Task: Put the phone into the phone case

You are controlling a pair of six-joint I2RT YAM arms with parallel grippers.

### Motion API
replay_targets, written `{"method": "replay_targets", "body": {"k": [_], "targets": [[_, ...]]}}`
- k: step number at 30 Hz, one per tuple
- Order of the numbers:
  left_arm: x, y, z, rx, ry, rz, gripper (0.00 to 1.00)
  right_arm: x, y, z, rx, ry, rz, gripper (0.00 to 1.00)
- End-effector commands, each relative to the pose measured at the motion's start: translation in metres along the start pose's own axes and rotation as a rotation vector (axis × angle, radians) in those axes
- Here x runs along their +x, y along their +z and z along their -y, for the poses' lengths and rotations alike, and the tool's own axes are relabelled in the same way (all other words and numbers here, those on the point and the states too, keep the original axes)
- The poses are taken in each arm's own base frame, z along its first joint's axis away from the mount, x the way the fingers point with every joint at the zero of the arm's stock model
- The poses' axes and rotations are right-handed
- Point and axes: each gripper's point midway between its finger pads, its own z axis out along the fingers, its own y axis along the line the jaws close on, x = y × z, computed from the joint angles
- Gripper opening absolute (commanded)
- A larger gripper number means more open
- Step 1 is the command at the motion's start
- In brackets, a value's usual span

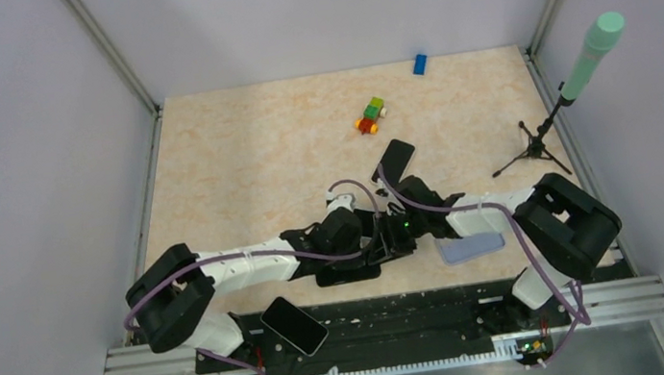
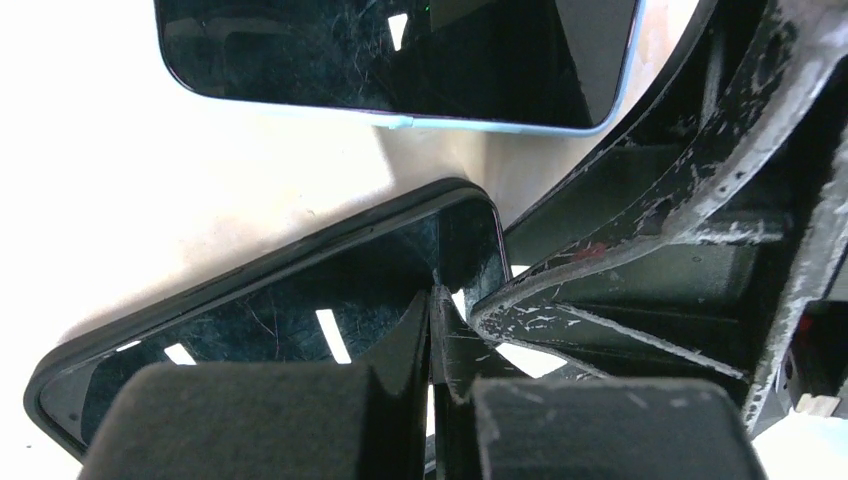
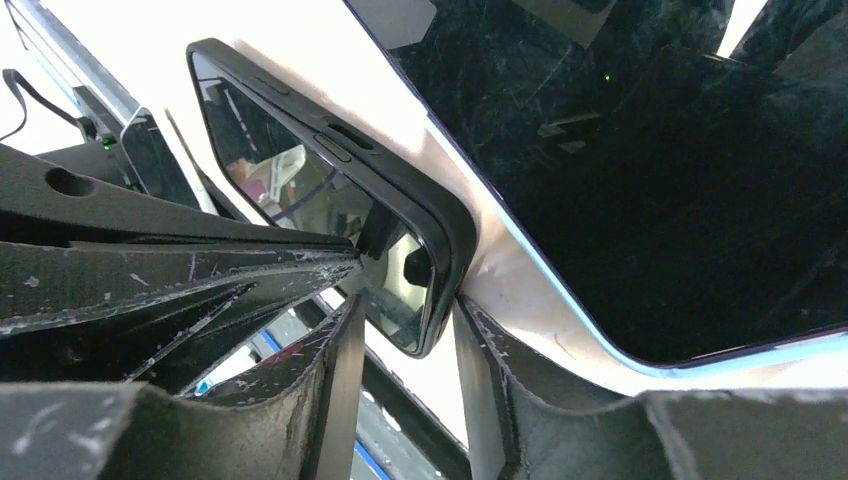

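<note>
Phone case (image 1: 349, 273): black, open side up, flat on the table (image 1: 237, 161) at its near edge, centre | my left gripper (image 2: 437, 330): fingers together at its rim, can't tell if pinching | my right gripper (image 3: 408, 305): fingers apart, astride its corner | phone (image 1: 472, 247): in the case, screen up | far: toy blocks (image 1: 372, 116)

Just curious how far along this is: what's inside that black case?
A phone, screen up: its glass fills the black case; the blue-edged phone lies beside it. The fingers cover part of its inside.
</note>
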Motion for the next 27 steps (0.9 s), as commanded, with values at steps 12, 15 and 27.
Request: {"method": "replay_targets", "body": {"k": [12, 15, 27], "targets": [[0.025, 0.02, -0.063, -0.291, 0.128, -0.142, 0.0, 0.008, 0.001, 0.104, 0.47, -0.061, -0.036, 0.21], [0.029, 0.025, -0.062, -0.283, 0.134, -0.16, 0.0, 0.014, 0.004, 0.107, 0.486, -0.063, -0.057, 0.11], [0.037, 0.029, -0.064, -0.275, 0.135, -0.176, 0.0, 0.026, 0.012, 0.114, 0.547, -0.083, -0.104, 0.0]]}}
